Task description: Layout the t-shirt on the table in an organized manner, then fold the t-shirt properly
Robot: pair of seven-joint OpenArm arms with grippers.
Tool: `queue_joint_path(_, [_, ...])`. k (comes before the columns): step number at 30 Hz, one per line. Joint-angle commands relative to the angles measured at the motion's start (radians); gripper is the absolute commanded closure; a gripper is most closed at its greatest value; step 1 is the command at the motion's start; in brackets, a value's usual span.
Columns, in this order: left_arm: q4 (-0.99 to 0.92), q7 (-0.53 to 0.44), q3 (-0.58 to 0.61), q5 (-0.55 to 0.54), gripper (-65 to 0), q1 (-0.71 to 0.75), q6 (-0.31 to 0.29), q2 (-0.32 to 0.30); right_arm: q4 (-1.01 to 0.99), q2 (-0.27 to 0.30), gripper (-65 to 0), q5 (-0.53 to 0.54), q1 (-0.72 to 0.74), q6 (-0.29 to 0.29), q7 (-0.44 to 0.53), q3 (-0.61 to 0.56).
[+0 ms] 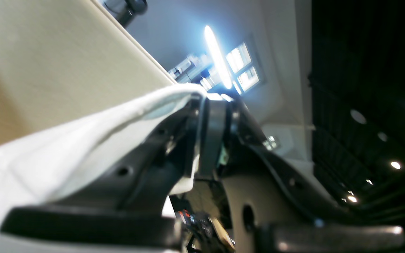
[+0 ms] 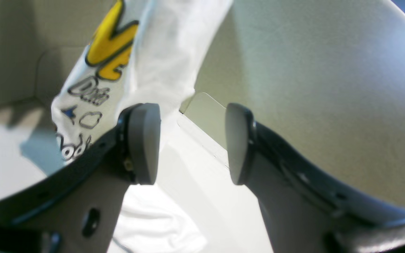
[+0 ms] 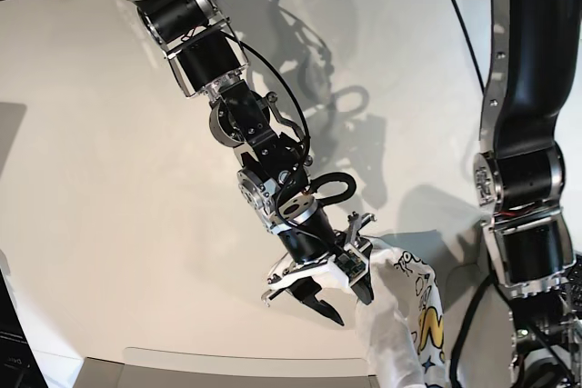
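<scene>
Close to the desk's near edge, toward its right-hand corner, the t-shirt (image 3: 405, 315) hangs in a bunched white column, its lower part trailing onto the desk (image 3: 109, 179) surface. The yellow bubble letters and small dark outlines of the print face outward (the lettering is too creased to read).

The left end effector (image 1: 211, 105) is clenched on the t-shirt: in the left wrist view, white cloth drapes over one dark finger and is pinched between the grey pads (image 1: 211, 137) at the tip, which sits raised with the ceiling lights behind it. In the base view that arm rises along the right side, and its tip is out of the picture.

Just beside the hanging cloth, the right end effector (image 3: 344, 290) stands released. The right wrist view shows its two grey pads (image 2: 145, 140) well apart with nothing between them; the printed cloth hangs just behind the pad on that view's left, and whether it touches I cannot tell.

Farther back, the right arm (image 3: 245, 124) stretches diagonally across the desk, its shadow falling on the white top.
</scene>
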Motion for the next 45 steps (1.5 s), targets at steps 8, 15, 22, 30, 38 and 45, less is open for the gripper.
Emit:
queue_joint_path(8, [0.023, -0.022, -0.010, -0.022, -0.2, -0.051, 0.024, 0.084, -0.098, -0.014, -29.9, 0.001, 0.072, -0.098, 0.135, -0.006])
queue_joint_path(15, [0.023, -0.026, -0.010, -0.022, -0.2, -0.051, 0.028, 0.148, -0.154, -0.014, -29.9, 0.003, 0.121, -0.172, 0.186, -0.003])
queue_joint_path(22, [0.024, -0.022, -0.010, -0.022, -0.2, -0.051, 0.028, 0.187, -0.161, -0.014, -29.9, 0.006, 0.161, -0.212, 0.187, 0.002])
queue_joint_path(30, [0.043, -0.022, -0.010, -0.023, -0.2, -0.051, 0.028, 0.188, -0.171, -0.014, -29.9, 0.003, 0.190, -0.212, 0.183, 0.003])
queue_joint_path(38, [0.044, -0.022, -0.010, -0.023, -0.2, -0.051, 0.028, 0.187, -0.207, -0.014, -29.9, 0.003, 0.204, -0.212, 0.186, 0.092])
queue_joint_path(45, [0.046, -0.022, -0.010, -0.023, -0.2, -0.051, 0.028, 0.187, -0.210, -0.014, -29.8, 0.003, 0.219, -0.212, 0.187, 0.135])
